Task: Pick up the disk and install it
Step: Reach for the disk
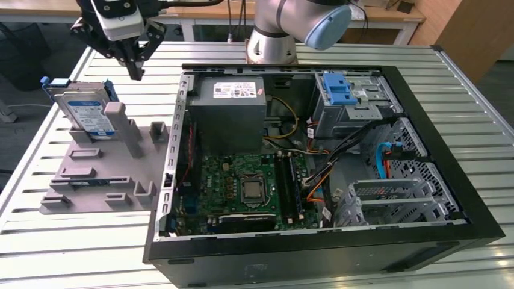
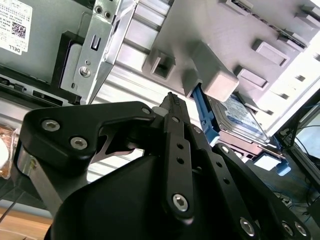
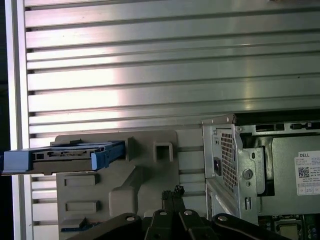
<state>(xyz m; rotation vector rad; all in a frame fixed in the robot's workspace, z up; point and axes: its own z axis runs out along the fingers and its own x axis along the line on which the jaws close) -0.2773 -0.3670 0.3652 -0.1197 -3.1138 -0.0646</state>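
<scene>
The black two-fingered gripper (image 1: 136, 73) hangs clenched on nothing above the slatted metal desk (image 1: 64, 253), close to the open black computer case (image 1: 449, 120). The flat silver disk with a blue-and-white label and blue carrier frame (image 1: 86, 113) stands on edge in a grey plastic holder (image 1: 96, 180), below the gripper and untouched. The risk I see is that, coming down while clenched, the gripper would strike the disk's upper edge or the holder's post and tip it

A ribbed metal counter (image 1: 473, 102) is lit brightly along its slats. Behind it a wooden desk (image 1: 377, 13) and a wooden panel (image 1: 473, 30) are seen. Dark floor (image 1: 20, 138) is shown at the exterior view's left.
</scene>
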